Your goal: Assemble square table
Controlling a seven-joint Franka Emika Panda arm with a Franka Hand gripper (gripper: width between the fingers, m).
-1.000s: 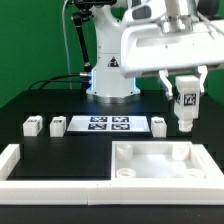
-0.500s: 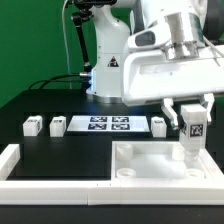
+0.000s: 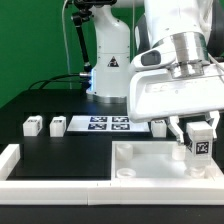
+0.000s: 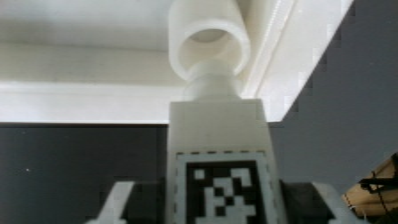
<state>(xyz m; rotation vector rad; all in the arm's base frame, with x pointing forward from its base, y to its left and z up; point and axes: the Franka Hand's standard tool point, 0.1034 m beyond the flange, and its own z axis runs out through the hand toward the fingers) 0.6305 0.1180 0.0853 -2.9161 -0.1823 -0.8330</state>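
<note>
Leg insertion: the tool (image 3: 200, 134), clamped on a leg (image 4: 222, 150), is poised at a corner hole (image 4: 210, 42) of the table top (image 3: 150, 162). Next, probably — straight descent.

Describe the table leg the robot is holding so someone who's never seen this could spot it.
Find the white square table top at the front, toward the exterior view's right. Over its near corner on that side the pincer holds a small white leg upright, tag facing the camera. The other legs sit loose on the black surface by the marker board; only this one is gripped.
</note>
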